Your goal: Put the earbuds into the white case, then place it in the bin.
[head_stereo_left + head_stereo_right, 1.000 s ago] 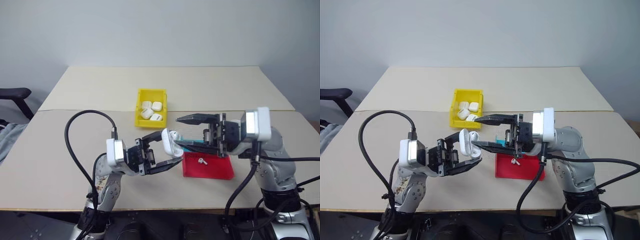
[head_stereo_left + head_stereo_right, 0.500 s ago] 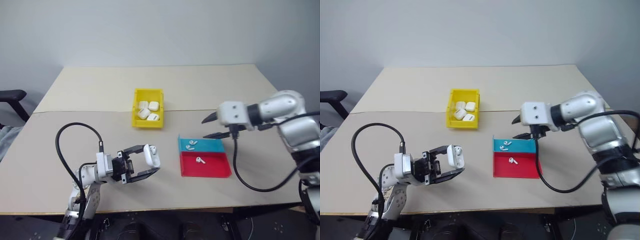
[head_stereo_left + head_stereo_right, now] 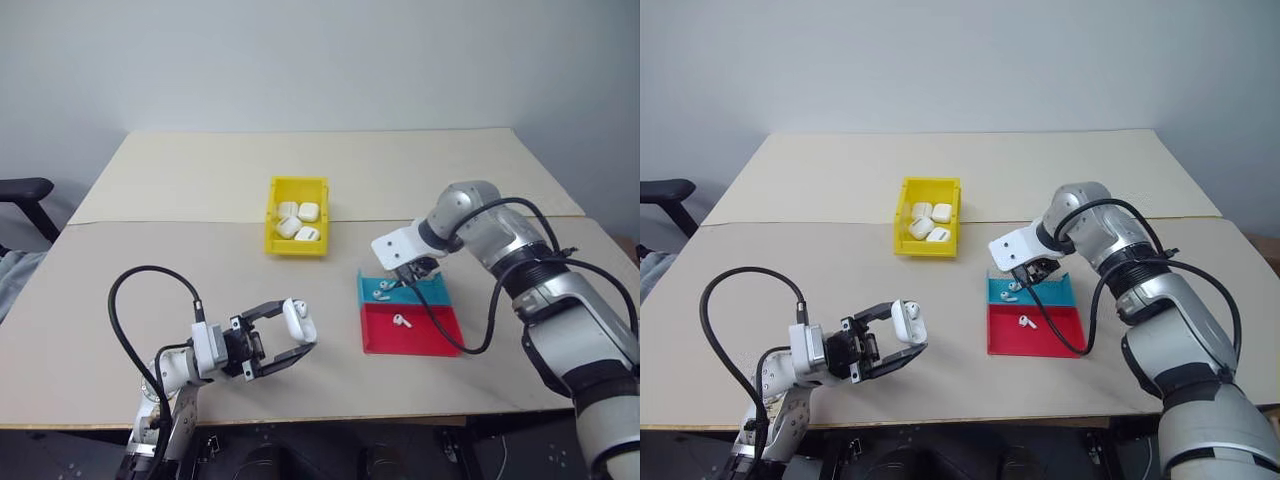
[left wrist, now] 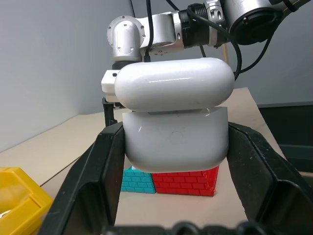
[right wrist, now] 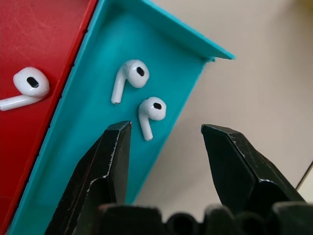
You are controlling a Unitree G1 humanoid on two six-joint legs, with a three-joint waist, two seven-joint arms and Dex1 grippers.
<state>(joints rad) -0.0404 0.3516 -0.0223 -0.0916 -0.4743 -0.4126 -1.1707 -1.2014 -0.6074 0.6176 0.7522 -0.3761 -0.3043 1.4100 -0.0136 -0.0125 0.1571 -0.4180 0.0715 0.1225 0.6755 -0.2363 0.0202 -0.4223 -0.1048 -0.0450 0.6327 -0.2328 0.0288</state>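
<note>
Meanwhile, the white case is gripped, lid ajar, by the left hand; earbuds are yet unpicked beneath the spread right hand.

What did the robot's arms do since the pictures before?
The right gripper swung away from the white case and came down over the blue tray, jaws open above two earbuds. The left gripper sank toward the table, keeping hold of the open case. The trays, the earbuds and the yellow bin stayed put.
</note>
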